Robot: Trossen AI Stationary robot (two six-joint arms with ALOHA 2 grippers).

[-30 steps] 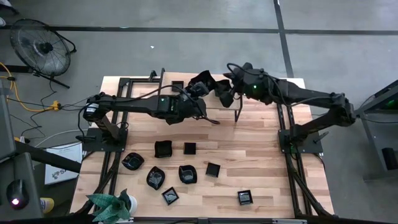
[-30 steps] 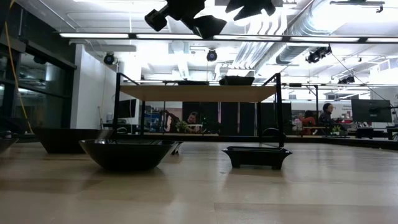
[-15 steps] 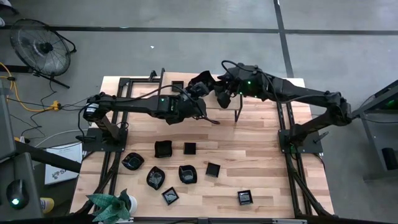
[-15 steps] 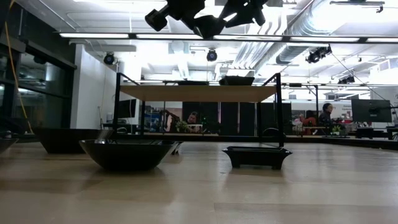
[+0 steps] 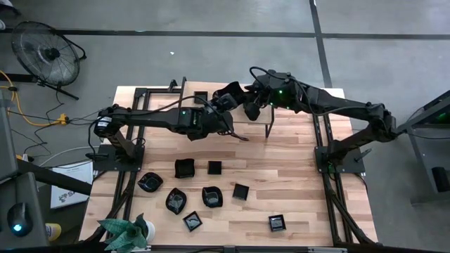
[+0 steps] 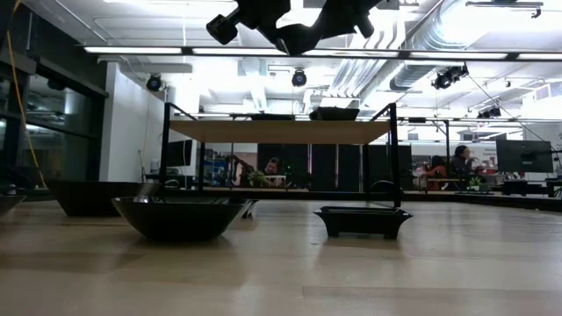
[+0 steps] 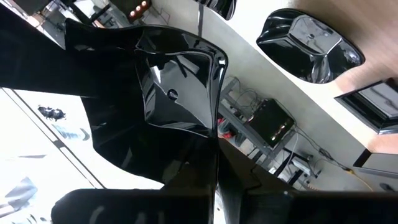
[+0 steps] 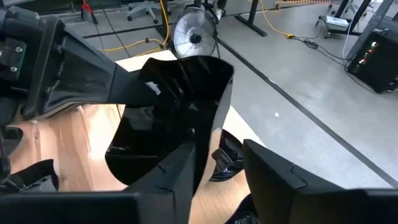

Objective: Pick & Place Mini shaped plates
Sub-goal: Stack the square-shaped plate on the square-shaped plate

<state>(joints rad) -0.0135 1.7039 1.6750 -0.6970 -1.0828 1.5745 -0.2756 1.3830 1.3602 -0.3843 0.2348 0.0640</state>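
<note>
**A:** What can't you make out from above?

**B:** Where the two arms meet over the far end of the bench (image 5: 295, 169), the left gripper (image 5: 226, 98) and right gripper (image 5: 247, 104) merge into one dark mass with the black plate (image 5: 232, 90) between them. Whose jaws grip it, I cannot tell there.

**A:** And level with the bench?

**B:** Both grippers are cut off by the top edge. A dish (image 6: 7, 202) at the left is cropped too.

**A:** The wrist cameras?

**B:** In the right wrist view the plate (image 8: 171, 118) hides part of a dish behind it, and the jaws run off the bottom edge.
</note>
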